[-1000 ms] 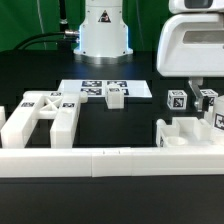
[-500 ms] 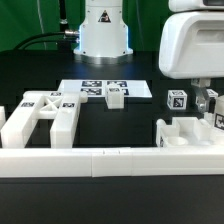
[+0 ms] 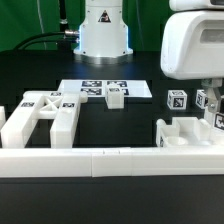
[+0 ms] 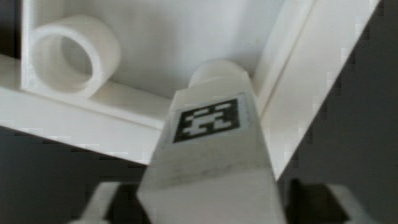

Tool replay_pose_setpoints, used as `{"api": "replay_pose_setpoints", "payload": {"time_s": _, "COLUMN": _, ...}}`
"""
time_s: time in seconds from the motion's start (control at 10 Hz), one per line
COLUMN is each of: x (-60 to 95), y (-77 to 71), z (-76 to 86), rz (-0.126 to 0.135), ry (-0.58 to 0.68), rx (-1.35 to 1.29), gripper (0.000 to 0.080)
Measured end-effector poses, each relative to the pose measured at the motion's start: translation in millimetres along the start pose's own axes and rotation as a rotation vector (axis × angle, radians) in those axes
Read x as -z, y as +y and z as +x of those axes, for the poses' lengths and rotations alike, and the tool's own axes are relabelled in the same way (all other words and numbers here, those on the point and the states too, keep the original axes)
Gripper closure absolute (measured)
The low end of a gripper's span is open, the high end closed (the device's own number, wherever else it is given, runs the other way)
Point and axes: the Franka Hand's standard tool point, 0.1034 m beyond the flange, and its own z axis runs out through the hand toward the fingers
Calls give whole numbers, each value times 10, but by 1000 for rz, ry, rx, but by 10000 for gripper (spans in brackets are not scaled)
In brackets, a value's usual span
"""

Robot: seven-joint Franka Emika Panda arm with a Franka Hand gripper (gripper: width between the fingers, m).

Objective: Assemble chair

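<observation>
My gripper (image 3: 211, 102) hangs at the exterior view's right, above a boxy white chair part (image 3: 184, 135). In the wrist view the gripper (image 4: 214, 202) is shut on a narrow white chair piece (image 4: 214, 130) with a square tag, one finger (image 4: 107, 200) on each side. Behind the piece lies a white panel with a round ring (image 4: 71, 55). A tagged cube (image 3: 177, 100) stands just left of the gripper. A slotted white panel (image 3: 40, 115) lies at the left. Another small cube (image 3: 115, 97) sits on the marker board (image 3: 90, 87).
A long low white rail (image 3: 100, 160) runs along the front edge. The robot base (image 3: 103, 30) stands at the back centre with cables to its left. The gripper's white body (image 3: 190, 45) hides part of the right side.
The gripper with its held piece has turned in place. The other parts have not moved.
</observation>
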Motion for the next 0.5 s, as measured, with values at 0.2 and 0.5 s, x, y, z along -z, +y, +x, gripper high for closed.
{"api": "replay_pose_setpoints", "payload": {"time_s": 0.2, "x": -1, "y": -4, "z": 0, "rz": 2, "ry": 0, "rx": -38, "gripper": 514}}
{"api": "replay_pose_setpoints", "payload": {"time_s": 0.5, "x": -4, "y": 16, "z": -6, "rz": 0, "ry": -1, "rx": -377, "gripper": 514}}
